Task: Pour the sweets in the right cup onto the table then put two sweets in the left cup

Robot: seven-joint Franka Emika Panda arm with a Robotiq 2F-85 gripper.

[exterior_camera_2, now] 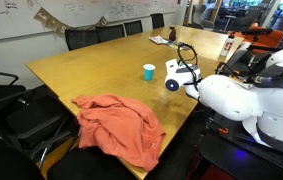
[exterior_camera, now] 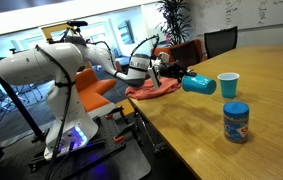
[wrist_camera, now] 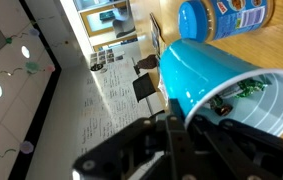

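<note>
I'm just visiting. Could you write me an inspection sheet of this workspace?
Surface: wooden table, smooth and light brown.
Job's things: tipped cup on its side, sweets inside; upright cup nearby.
Clutter: orange cloth at the table edge; blue jar.
Gripper: gripper shut on the tipped cup.
Cables: dark loop by the wrist.
Surroundings: office chairs, whiteboard.
</note>
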